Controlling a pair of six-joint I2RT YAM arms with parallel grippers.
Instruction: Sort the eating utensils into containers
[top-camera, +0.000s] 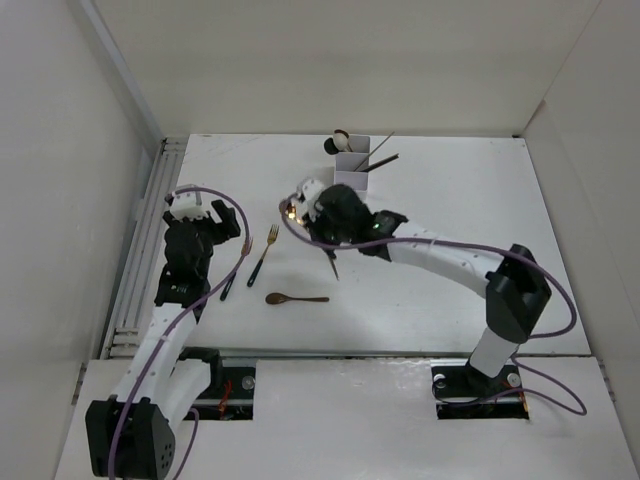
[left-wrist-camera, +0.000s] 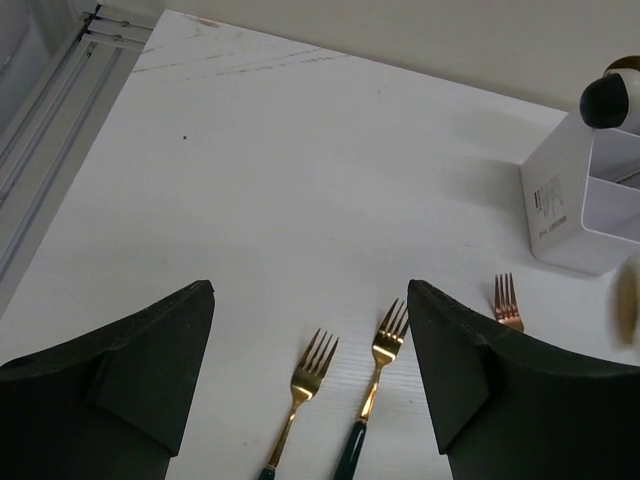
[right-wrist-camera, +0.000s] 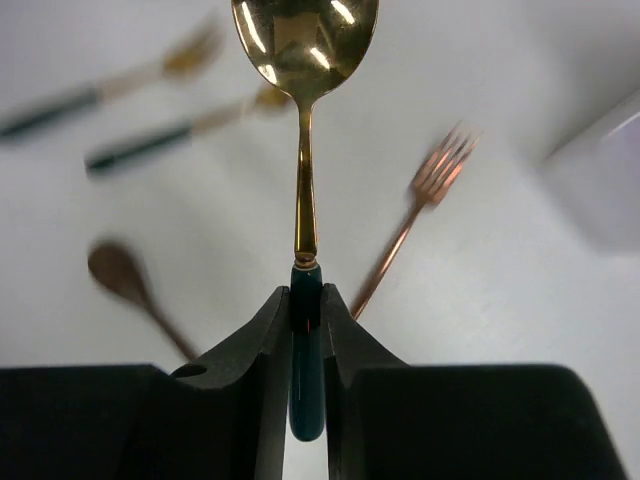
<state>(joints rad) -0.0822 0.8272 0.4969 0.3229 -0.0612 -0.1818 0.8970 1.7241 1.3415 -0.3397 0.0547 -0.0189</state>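
My right gripper (right-wrist-camera: 307, 310) is shut on the dark green handle of a gold spoon (right-wrist-camera: 305, 40) and holds it above the table; from above, this gripper (top-camera: 300, 206) hangs just in front of the white container (top-camera: 352, 162). Under it lie a copper fork (right-wrist-camera: 420, 205) and a brown spoon (top-camera: 297, 298). My left gripper (left-wrist-camera: 311, 290) is open over two gold forks with dark handles (left-wrist-camera: 300, 385) (left-wrist-camera: 378, 365), touching neither. The container (left-wrist-camera: 565, 200) holds a black spoon (left-wrist-camera: 604, 100) and thin sticks.
A grooved metal rail (top-camera: 140, 260) runs along the table's left edge. White walls close the table in at the back and on both sides. The right arm (top-camera: 450, 262) stretches across the middle of the table.
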